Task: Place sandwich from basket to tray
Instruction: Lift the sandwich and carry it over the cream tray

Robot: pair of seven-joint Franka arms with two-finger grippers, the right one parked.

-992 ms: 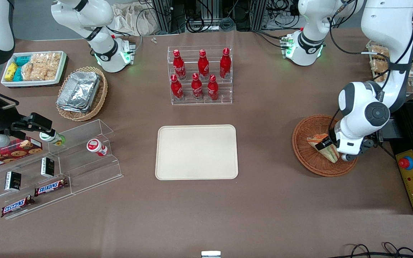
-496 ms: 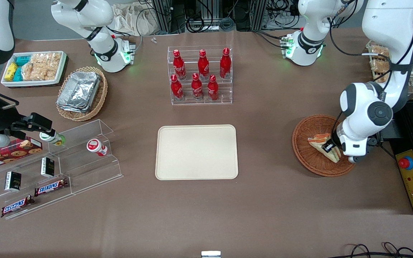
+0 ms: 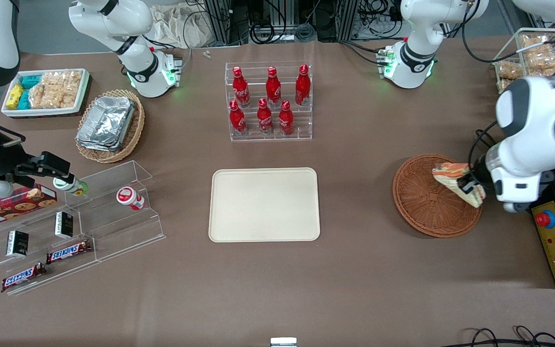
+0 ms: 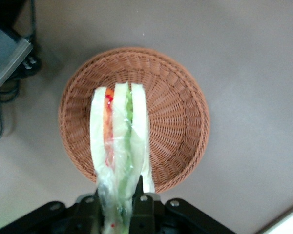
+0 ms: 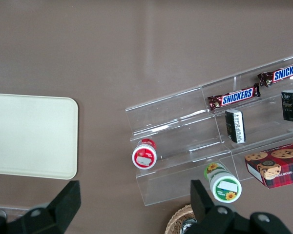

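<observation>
Surface: brown table [image 3: 354, 270], cable racks along its farthest edge, two arm bases mounted there.

Nearest the front camera: clear acrylic steps [image 3: 80, 226] toward the parked arm's end, carrying chocolate bars [image 3: 68, 250], small dark boxes and two capped pots.

Middle band:
- Tray [image 3: 264, 204], cream, flat, nothing on it.
- Basket [image 3: 435, 195], reddish wicker, toward the working arm's end, well apart from the tray. Nothing rests on its weave.
- Sandwich [image 3: 458, 183], wrapped wedge, lifted clear above the basket's rim; the wrist view shows it hanging over the basket [image 4: 134, 117] with bread layers and filling edge-on [image 4: 119, 141].
- Gripper [image 3: 470, 187], clenched on the sandwich near one end, most of the wedge jutting out unsupported.

Farther: tan wicker basket of foil trays [image 3: 109, 123], rack of red bottles [image 3: 269, 101], white tray of snacks [image 3: 46, 91], wire rack of packets [image 3: 533, 58].

Risk, as judged:
- Grip sits on soft bread and slick film at one end; a quick swing toward the tray could let the wedge pivot or slide out.
- Squeezing harder may crush layers or push filling out.
- Releasing high or near the tray's rim could tip it onto the table.
</observation>
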